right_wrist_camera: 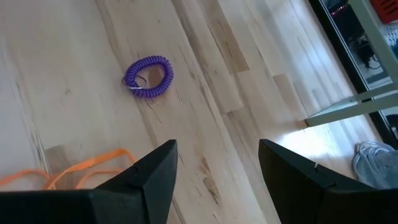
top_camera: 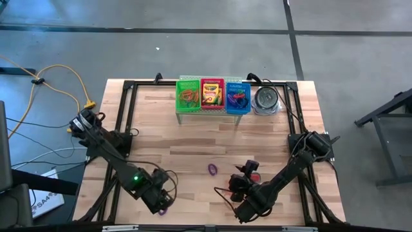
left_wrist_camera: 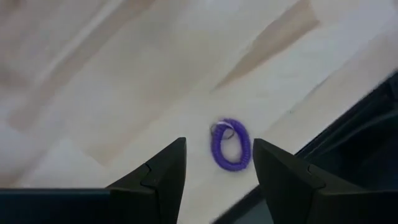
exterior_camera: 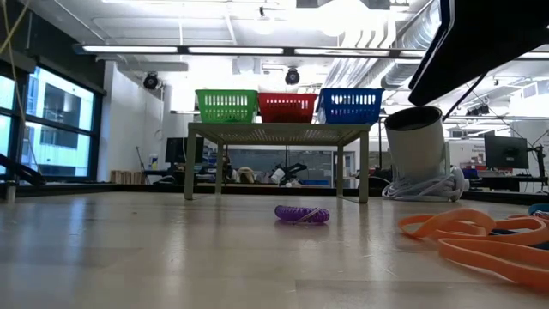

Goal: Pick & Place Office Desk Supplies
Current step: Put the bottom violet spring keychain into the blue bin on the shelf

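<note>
A purple coiled loop [left_wrist_camera: 230, 144] lies flat on the wooden table near its front edge. My left gripper [top_camera: 161, 198] hangs over it, open, pointing steeply down, one finger on either side of the loop and above it. A second purple coil [right_wrist_camera: 148, 77] lies flat mid-table [top_camera: 212, 169]. My right gripper [right_wrist_camera: 217, 144] is open and slants down, short of that coil, with nothing between its fingers. Flat orange bands [right_wrist_camera: 81, 168] lie on the table close beside it. A yellow-and-green crayon box [top_camera: 211, 95] lies in the red basket.
Green [top_camera: 188, 95], red [exterior_camera: 287, 106] and blue [top_camera: 237, 96] mesh baskets stand side by side on a small raised rack [exterior_camera: 279, 130] at the far middle. A white cylinder with a coiled cable stands to their right. A black frame [top_camera: 129, 116] borders the table.
</note>
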Robot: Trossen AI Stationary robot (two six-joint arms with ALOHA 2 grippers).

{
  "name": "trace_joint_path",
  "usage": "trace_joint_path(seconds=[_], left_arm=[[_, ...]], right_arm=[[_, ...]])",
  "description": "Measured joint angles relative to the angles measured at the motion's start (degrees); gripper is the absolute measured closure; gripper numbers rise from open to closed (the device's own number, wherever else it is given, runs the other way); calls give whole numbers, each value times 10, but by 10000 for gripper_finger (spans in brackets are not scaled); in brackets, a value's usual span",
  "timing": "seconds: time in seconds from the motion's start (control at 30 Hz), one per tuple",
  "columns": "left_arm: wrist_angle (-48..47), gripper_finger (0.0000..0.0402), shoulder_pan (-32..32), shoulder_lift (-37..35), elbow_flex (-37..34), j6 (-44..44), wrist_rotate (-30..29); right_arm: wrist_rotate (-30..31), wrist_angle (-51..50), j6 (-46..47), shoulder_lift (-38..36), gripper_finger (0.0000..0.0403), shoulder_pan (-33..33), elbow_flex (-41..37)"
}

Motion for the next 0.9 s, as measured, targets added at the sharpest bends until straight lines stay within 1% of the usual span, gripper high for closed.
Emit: trace_joint_path(seconds=[0.07,0.17,0.33,0.47,0.53,0.63,0.77,0.9], left_arm=[[0,223,-9,5,0,-58,2],[4,223,-25,20,0,-98,-5],[14,223,-37,52,0,-73,-7],[64,223,-46,65,0,-76,-22],[86,223,-54,69,0,-92,-22],[87,223,-67,81,0,-119,-20],[86,223,-75,99,0,-126,-6],[87,223,-75,101,0,-132,-4]], right_arm=[[0,0,-4,0,188,0,0],[0,0,-18,0,188,0,0],[4,0,-56,0,188,0,0],[22,0,-64,0,188,-4,0],[32,0,-64,0,188,-6,0],[37,1,-64,0,188,-9,0],[34,2,-79,0,188,-9,0],[31,2,-79,0,188,-5,0]])
